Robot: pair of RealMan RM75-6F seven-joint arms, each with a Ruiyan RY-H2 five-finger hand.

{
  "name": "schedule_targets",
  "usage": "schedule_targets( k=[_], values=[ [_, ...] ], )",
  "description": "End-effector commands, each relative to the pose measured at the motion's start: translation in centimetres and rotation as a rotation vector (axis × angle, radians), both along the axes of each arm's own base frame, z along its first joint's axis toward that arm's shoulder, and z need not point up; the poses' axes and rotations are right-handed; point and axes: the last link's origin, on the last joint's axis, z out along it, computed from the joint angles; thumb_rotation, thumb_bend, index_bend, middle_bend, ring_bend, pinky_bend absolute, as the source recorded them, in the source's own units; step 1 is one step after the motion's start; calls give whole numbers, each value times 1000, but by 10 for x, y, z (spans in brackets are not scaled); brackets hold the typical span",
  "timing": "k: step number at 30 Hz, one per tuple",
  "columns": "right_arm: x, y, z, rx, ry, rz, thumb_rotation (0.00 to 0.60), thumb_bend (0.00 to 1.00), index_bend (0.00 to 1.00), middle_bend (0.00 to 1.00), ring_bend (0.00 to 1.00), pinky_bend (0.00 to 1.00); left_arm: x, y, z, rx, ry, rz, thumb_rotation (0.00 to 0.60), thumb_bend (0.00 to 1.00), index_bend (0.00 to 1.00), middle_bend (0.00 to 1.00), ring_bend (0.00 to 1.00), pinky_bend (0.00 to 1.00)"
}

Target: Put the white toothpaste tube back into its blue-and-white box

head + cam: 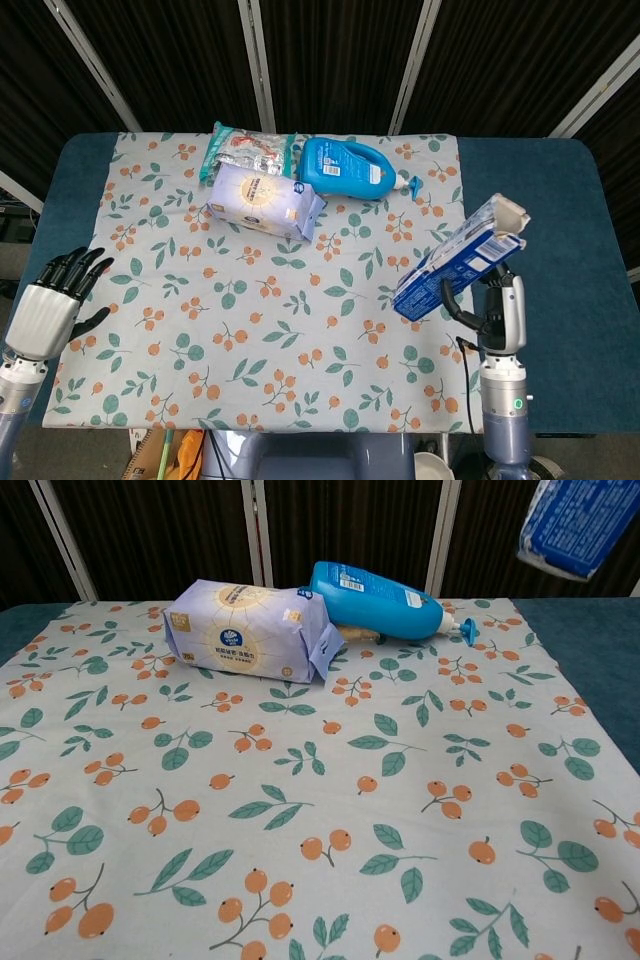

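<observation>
Right hand (pixel 497 312) is gripping the blue-and-white box (pixel 458 259) around its middle, at the right of the head view; its fingers (pixel 452 304) are curling around the box's underside. The box is tilting up toward the upper right, open flap end highest, lower end high above the floral cloth (pixel 250 300). In the chest view only the box's blue end is showing, top right corner, well above the table (pixel 540 200).

The toothpaste tube is not visible anywhere, so it is presumably sitting inside the box, but that cannot be confirmed.

Judgement on the step in hand: the hand is tipping the box so the tube seats fully. To do it well, the open end should be staying highest so nothing slides out, and the grip should be staying on the long faces without crushing the cardboard. Flaps are looking open, so closing is likely next.

Left hand (pixel 50 305) is idling at the lower left, off the cloth's edge, fingers apart and holding nothing, well apart from the box.

Tissue pack (pixel 265 198), blue detergent bottle (pixel 348 168) and snack bag (pixel 248 148) are lying at the upper centre, well clear.
</observation>
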Motion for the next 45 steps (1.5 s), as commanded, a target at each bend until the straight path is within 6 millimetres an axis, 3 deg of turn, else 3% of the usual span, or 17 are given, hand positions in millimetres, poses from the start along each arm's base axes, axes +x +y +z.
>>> schedule_targets(
  k=[1,10,21,27,32,42,45],
  values=[
    [-17,1,-5,30,276,-5,600,496,394,585,543,618,0,0,0,-1,-4,-2,600,121,186,162,167,251],
    [-59,20,-31,126,683,-3,600,496,393,585,543,618,1,-1,2,-6,-43,12,600,121,186,162,167,251],
    [-85,24,-61,158,1084,-16,600,495,393,585,543,618,0,-2,2,-13,-51,21,600,122,187,164,167,251],
    [-87,24,-72,197,1172,-33,600,494,387,585,517,589,0,-3,1,-21,-45,21,600,121,187,163,167,251],
    [-84,26,-82,254,1218,-30,600,495,230,494,387,441,1,-5,0,-30,-42,19,600,121,185,161,167,251],
    [-71,34,-91,300,1259,-11,600,484,152,402,309,368,3,-11,0,-42,-50,16,600,121,185,161,167,251],
    [-70,36,-93,310,1271,-4,600,437,52,310,223,292,3,-12,0,-45,-54,17,600,121,184,160,167,251]
  ],
)
